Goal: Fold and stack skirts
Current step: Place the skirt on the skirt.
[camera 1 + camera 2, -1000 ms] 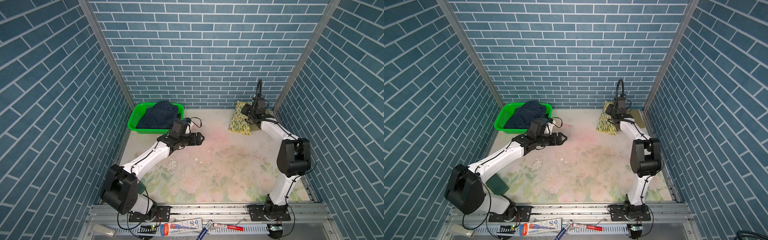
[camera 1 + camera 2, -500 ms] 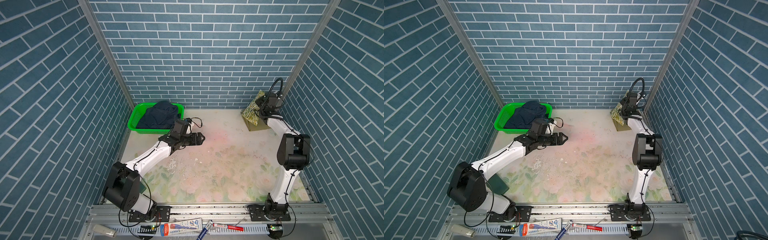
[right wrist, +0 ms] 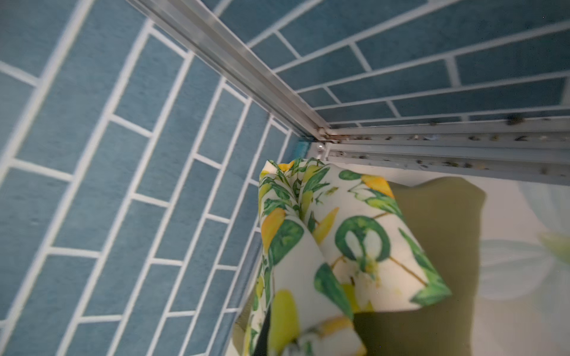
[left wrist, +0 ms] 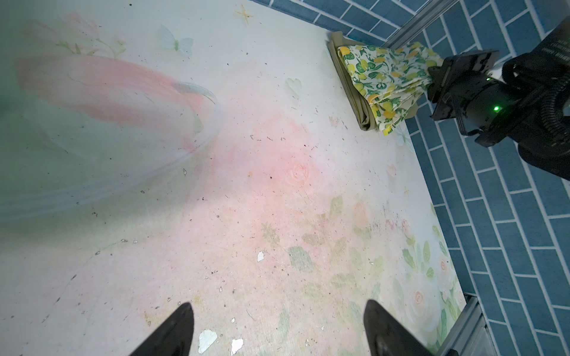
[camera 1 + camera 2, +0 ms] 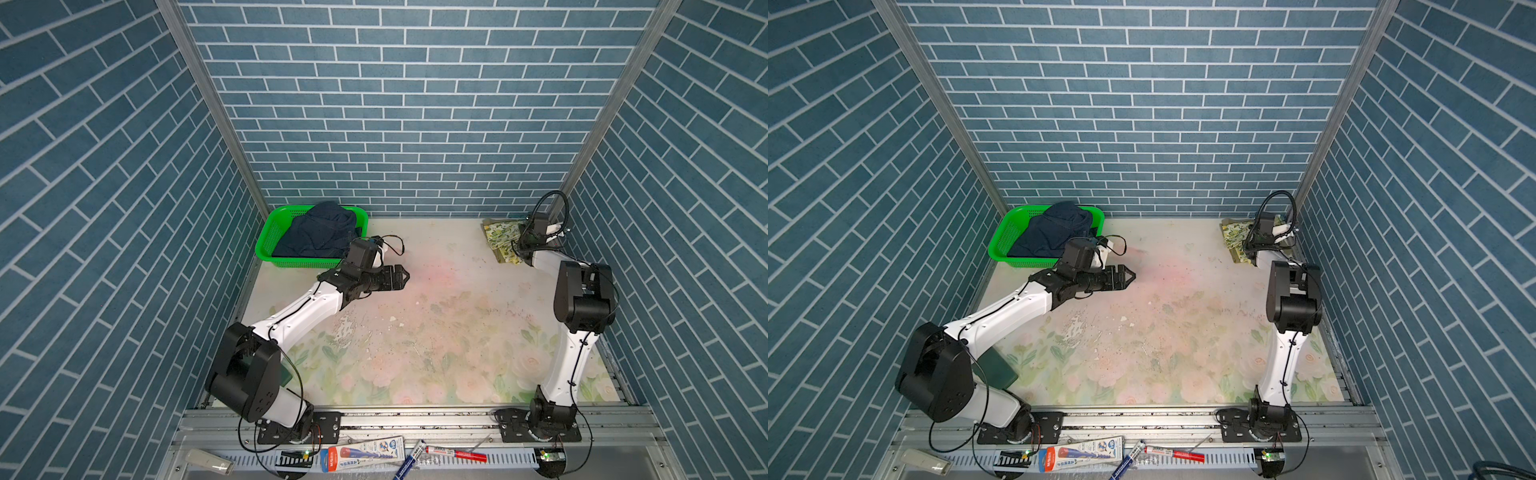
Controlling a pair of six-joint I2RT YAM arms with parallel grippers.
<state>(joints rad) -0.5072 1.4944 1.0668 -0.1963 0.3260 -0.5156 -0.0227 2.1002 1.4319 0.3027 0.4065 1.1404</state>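
Observation:
A cream lemon-print skirt (image 5: 500, 235) (image 5: 1235, 232), folded, lies on a folded olive-khaki skirt (image 4: 354, 92) (image 3: 447, 231) in the back right corner. My right gripper (image 4: 433, 77) (image 5: 521, 241) is shut on one end of the lemon-print skirt (image 3: 354, 231), which rises slightly toward it. A dark navy skirt (image 5: 320, 232) (image 5: 1050, 232) is heaped in the green basket (image 5: 270, 232) at the back left. My left gripper (image 5: 405, 275) (image 4: 277, 308) stands open and empty above the table, just right of the basket.
The side wall and metal corner post (image 3: 246, 67) stand right next to the stacked skirts. A tube, markers and a red pen (image 5: 455, 453) lie on the front rail. A dark green pad (image 5: 996, 370) sits under the left arm.
My right arm has carried the lemon-print skirt rightward into the back right corner and lowered it onto the olive-khaki skirt. The left arm has hardly moved.

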